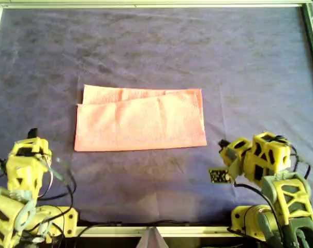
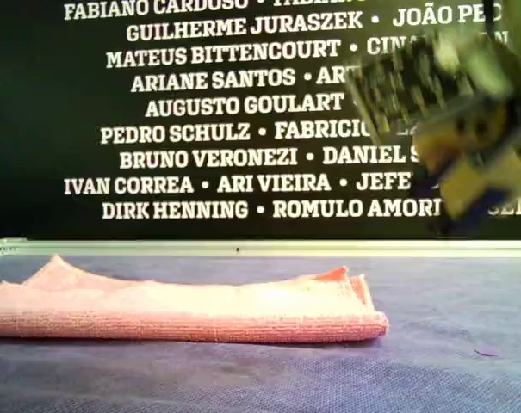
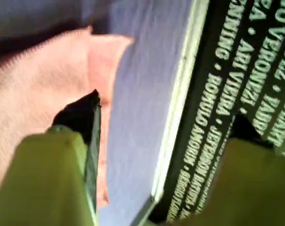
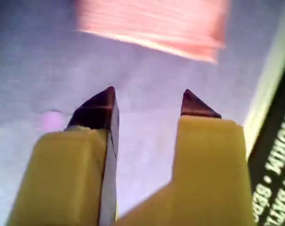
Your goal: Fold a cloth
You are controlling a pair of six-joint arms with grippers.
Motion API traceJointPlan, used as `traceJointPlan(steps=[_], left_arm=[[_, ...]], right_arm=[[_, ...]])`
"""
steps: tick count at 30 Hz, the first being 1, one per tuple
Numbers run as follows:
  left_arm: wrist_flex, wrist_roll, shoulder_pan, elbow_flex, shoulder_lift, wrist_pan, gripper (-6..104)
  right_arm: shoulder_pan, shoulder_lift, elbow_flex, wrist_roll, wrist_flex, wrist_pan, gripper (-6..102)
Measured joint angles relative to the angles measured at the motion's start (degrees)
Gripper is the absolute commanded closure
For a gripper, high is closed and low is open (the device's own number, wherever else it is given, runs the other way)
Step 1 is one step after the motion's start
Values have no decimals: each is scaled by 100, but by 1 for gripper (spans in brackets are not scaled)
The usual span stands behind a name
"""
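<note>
Salmon-pink and finely ribbed, the cloth [image 1: 140, 119] lies flat near the middle of the purple-grey table covering [image 1: 249, 62], already doubled once into a wide rectangle. In the overhead view the upper layer stops short of the far edge, leaving a narrow strip of the lower layer exposed.

The left gripper [image 3: 166, 113] sits near the overhead view's lower left corner, jaws spread wide and empty — the cloth shows beyond one fingertip. The right gripper [image 4: 149, 101] hovers at the overhead view's lower right, just off the cloth's near right corner, jaws moderately parted and holding nothing.

Judged step: the first fold is complete; both arms stand clear. A second fold likely comes next — it calls for pinching both layers together at one short end and carrying them across to the opposite end.
</note>
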Motion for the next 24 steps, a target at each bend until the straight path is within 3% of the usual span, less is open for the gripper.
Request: traceJointPlan(steps=[4, 11, 15, 17, 22, 24], left_arm=[[-88, 0, 0, 589, 0, -26, 6], [-88, 0, 0, 1011, 0, -26, 6], [-105, 0, 0, 1011, 0, -26, 6], [-105, 0, 0, 1011, 0, -26, 6], [-105, 0, 0, 1151, 9, -44, 7], [-105, 0, 0, 1336, 0, -44, 7]], right_arm=[[0, -70, 176, -132, -193, 0, 37], [0, -580, 185, -132, -352, 0, 13], [0, -1635, -141, -132, -352, 0, 8], [0, -2329, -554, -9, -352, -26, 7], [35, -4298, -1872, 519, -360, -44, 7], [35, -4992, -2355, 615, -360, -44, 7]])
